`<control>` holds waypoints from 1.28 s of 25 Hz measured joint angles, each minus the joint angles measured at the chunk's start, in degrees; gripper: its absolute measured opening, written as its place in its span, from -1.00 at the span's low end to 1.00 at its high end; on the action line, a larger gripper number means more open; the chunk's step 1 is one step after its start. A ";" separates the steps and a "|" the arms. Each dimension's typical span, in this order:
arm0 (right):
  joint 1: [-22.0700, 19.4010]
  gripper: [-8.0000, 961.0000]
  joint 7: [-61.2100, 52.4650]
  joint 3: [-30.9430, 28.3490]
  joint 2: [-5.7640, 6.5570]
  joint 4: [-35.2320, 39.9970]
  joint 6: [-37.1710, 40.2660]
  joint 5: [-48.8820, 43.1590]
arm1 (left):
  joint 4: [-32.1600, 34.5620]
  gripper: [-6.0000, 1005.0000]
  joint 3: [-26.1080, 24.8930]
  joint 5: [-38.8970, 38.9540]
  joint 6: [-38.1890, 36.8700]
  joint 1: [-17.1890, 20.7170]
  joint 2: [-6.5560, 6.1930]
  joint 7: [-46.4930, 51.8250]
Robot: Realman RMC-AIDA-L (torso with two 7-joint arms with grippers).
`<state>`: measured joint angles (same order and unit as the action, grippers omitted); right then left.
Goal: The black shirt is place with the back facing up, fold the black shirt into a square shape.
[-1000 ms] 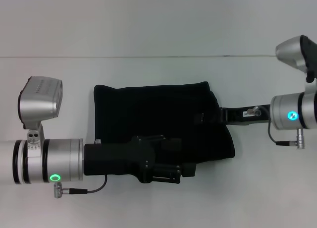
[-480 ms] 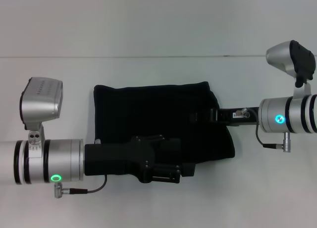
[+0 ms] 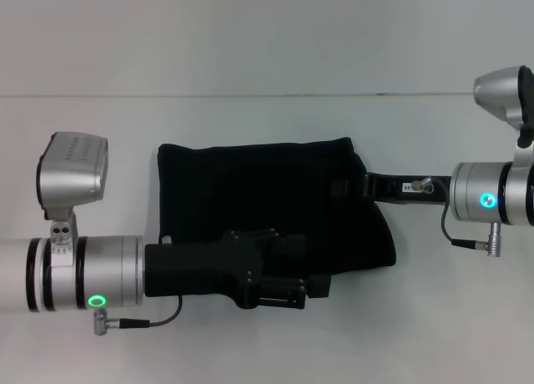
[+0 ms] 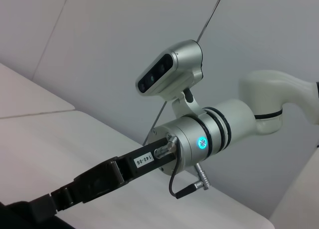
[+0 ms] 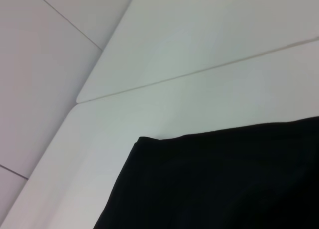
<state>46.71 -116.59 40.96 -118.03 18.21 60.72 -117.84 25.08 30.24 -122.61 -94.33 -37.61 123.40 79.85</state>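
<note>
The black shirt [image 3: 250,184] lies folded into a rough rectangle in the middle of the white table [image 3: 267,50]. My left gripper [image 3: 310,284] hangs well above the shirt's near edge, black against black cloth. Reaching in from the right, my right gripper [image 3: 340,188] has its tip over the shirt's right edge. The left wrist view shows the right gripper [image 4: 47,204] stretching down to a corner of the shirt [image 4: 10,219]. In the right wrist view only the shirt [image 5: 224,179] and the table show.
A seam line [image 3: 250,95] runs across the table behind the shirt. White table surface [image 3: 442,317] surrounds the cloth on all sides.
The right arm pushed in to the left over the shirt's edge, then drew back to the right and slightly away from me. The left arm and the shirt have barely moved.
</note>
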 joint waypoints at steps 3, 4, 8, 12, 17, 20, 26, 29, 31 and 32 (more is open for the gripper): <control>-0.09 -0.80 1.39 -0.13 0.09 0.31 0.19 0.44 | -0.02 0.81 0.00 0.00 0.04 0.00 0.00 0.42; -0.10 -0.89 1.95 -0.14 0.13 0.57 0.37 0.73 | -0.03 0.81 0.00 0.00 0.08 0.00 0.00 0.55; -0.12 -0.94 3.64 -0.17 0.44 2.44 2.26 1.80 | -0.03 0.81 0.00 0.00 0.15 0.00 0.00 0.82; -0.13 -0.95 4.35 -0.23 1.11 4.09 4.53 3.13 | -0.04 0.81 0.00 0.00 0.15 0.07 0.00 0.89; -0.27 -0.90 4.48 -0.27 2.15 6.05 6.51 3.69 | -0.04 0.81 -0.04 0.08 0.15 -0.07 -0.03 2.02; -0.30 -0.87 4.46 -0.20 2.89 6.49 6.87 3.70 | -0.04 0.81 -0.09 0.17 0.15 -0.15 -0.08 2.52; -0.79 -0.80 4.41 0.52 4.22 6.32 6.58 3.43 | -0.03 0.81 -0.09 0.34 0.11 -0.41 -0.16 3.80; -1.44 -0.77 4.14 1.07 4.27 6.01 5.93 3.37 | -0.03 0.81 -0.18 0.51 0.11 -0.45 -0.17 3.99; -1.90 -0.75 4.05 2.24 4.04 5.35 4.99 3.35 | -0.03 0.81 -0.35 0.60 0.10 -0.46 -0.18 4.00; -2.04 -0.74 4.05 3.06 3.92 4.80 4.55 3.35 | -0.03 0.81 -0.40 0.61 0.15 -0.46 -0.18 4.00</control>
<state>44.67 -112.55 44.02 -114.12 23.00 65.28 -114.48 25.05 29.83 -122.00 -94.18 -38.07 123.22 83.85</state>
